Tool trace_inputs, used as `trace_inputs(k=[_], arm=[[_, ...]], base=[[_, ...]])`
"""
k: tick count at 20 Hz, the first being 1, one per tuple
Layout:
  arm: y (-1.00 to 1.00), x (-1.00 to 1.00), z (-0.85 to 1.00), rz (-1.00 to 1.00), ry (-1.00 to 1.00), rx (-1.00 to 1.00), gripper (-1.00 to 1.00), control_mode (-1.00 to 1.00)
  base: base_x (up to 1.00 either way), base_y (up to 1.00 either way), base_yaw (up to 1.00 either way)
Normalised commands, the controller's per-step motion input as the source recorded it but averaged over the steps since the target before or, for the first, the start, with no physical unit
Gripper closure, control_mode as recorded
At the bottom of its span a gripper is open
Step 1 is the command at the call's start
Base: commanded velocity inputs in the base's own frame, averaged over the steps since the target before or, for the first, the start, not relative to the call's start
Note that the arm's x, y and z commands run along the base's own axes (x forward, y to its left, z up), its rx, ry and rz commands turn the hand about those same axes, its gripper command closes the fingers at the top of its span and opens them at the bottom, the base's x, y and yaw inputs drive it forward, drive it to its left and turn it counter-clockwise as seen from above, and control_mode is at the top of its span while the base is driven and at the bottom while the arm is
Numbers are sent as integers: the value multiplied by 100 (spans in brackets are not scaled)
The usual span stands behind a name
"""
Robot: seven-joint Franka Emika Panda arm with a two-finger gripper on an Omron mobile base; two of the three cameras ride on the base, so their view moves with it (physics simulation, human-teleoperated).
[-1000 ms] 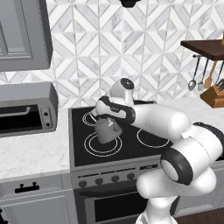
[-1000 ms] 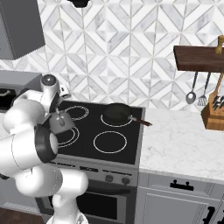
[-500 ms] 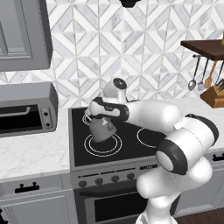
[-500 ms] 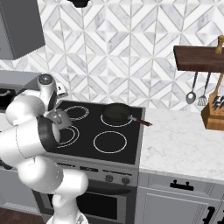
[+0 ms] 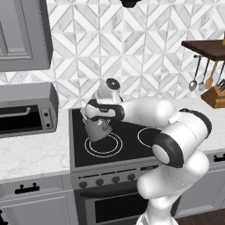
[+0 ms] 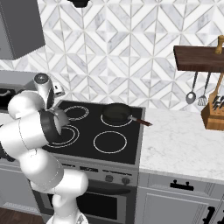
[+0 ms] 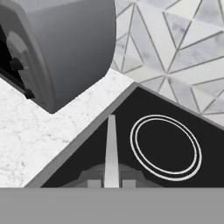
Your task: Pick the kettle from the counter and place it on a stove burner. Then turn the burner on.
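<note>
The small grey kettle (image 5: 97, 129) hangs by its thin wire handle (image 7: 111, 146) from my gripper (image 5: 93, 117), which is shut on that handle. It is over the back part of the largest double-ring stove burner (image 5: 103, 145) at the front left of the black cooktop. In the right base view the kettle (image 6: 60, 117) sits half hidden behind my arm, beside that burner (image 6: 64, 135). The hand view looks past the kettle's top (image 7: 87, 177) to the smaller double-ring circle (image 7: 166, 147). White marble counter (image 5: 30, 154) lies left of the stove.
A grey toaster oven (image 5: 25, 108) stands on the counter left of the stove, close to the hand (image 7: 57, 43). A black frying pan (image 6: 117, 113) occupies the rear right burner. Stove knobs (image 5: 107, 179) line the front panel. A knife block (image 6: 214, 116) stands far right.
The gripper has carried the kettle slightly left over the front left burner, and the forearm has drawn slightly up and left across the cooktop. The grip has stayed shut.
</note>
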Motion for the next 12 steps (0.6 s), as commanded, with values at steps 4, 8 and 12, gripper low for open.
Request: trace_inputs(k=[4,8,12], arm=[[0,0,-29,0,-10,0,100,-100],[0,0,-36,0,-12,0,100,-100],[-7,-11,-35,0,-12,1,100,-100]], base=[[0,0,0],[0,0,0],[0,0,0]])
